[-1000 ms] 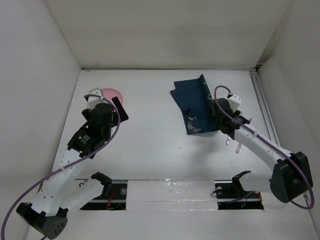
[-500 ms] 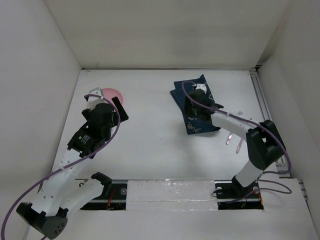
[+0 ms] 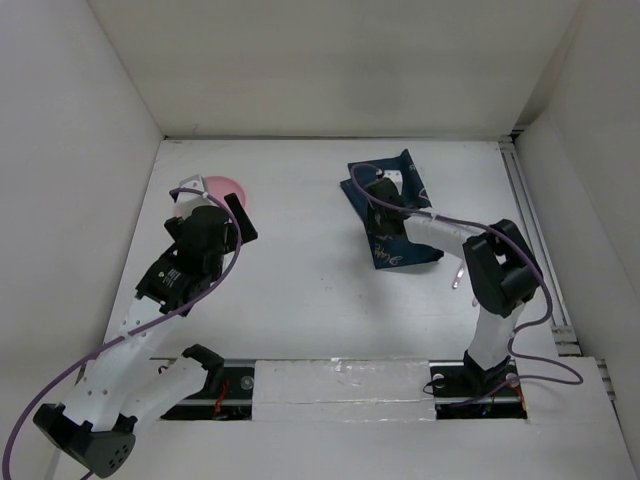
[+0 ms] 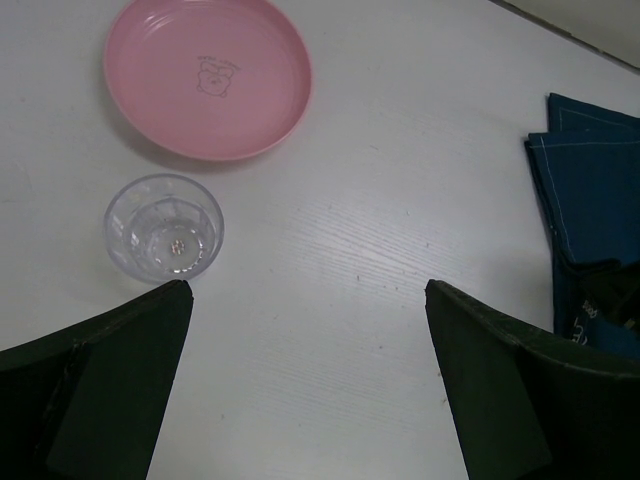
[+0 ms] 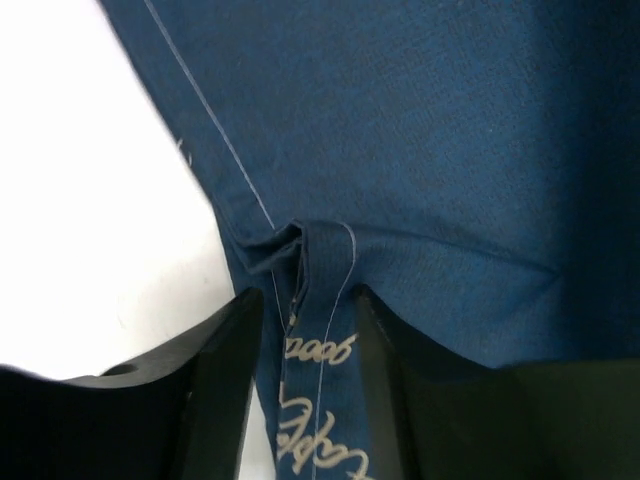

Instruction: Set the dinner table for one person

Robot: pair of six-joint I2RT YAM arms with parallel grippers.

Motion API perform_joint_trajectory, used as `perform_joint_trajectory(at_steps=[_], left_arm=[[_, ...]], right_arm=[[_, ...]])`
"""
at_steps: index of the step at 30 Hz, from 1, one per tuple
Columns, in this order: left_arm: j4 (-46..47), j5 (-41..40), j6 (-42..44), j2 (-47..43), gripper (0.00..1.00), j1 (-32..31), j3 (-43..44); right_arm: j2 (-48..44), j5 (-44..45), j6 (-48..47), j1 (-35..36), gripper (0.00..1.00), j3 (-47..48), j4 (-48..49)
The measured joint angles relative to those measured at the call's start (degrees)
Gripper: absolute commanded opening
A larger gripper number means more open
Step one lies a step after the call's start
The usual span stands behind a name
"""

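The white dinner table (image 3: 300, 290) carries a navy placemat (image 3: 395, 215) with white drawings, crumpled at the back right. My right gripper (image 3: 373, 193) is down on its left part. In the right wrist view the jaws (image 5: 305, 300) are about half open, closing around a raised fold of the placemat (image 5: 420, 130). My left gripper (image 3: 236, 214) is open and empty above the table (image 4: 380, 230). A pink plate (image 4: 208, 75) and a clear glass (image 4: 165, 228) lie ahead of it to the left. The plate also shows in the top view (image 3: 222, 187).
Pale pink cutlery (image 3: 462, 272) lies on the table right of the placemat, near the right arm's forearm. White walls close the table at the left, back and right. A rail runs along the right edge (image 3: 530, 220).
My right arm has swung left from the placemat's right edge to its left part, and the gripper has come down onto the cloth. The left arm has not moved.
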Motion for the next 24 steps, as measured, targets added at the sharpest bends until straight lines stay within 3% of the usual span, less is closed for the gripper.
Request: perform_joint_trajectory(at_steps=[7, 9, 10, 11, 15, 24], left_arm=[[0.0, 0.2, 0.1, 0.0, 1.00, 0.0, 0.0], [0.0, 0.3, 0.2, 0.0, 1.00, 0.0, 0.0], [0.0, 0.3, 0.2, 0.0, 1.00, 0.0, 0.0], [0.0, 0.3, 0.2, 0.0, 1.00, 0.0, 0.0], [0.0, 0.4, 0.2, 0.0, 1.00, 0.0, 0.0], [0.0, 0.4, 0.2, 0.0, 1.00, 0.0, 0.0]], right_arm=[[3.7, 2.1, 0.4, 0.1, 0.40, 1.2, 0.0], [4.6, 3.0, 0.5, 0.3, 0.30, 1.2, -0.1], [4.9, 3.5, 0.5, 0.5, 0.30, 1.3, 0.0], [5.0, 4.0, 1.0, 0.9, 0.19, 1.7, -0.1], [5.2, 5.9, 1.5, 1.9, 0.00, 2.6, -1.2], [3.5, 7.0, 1.9, 3.2, 0.00, 2.4, -2.4]])
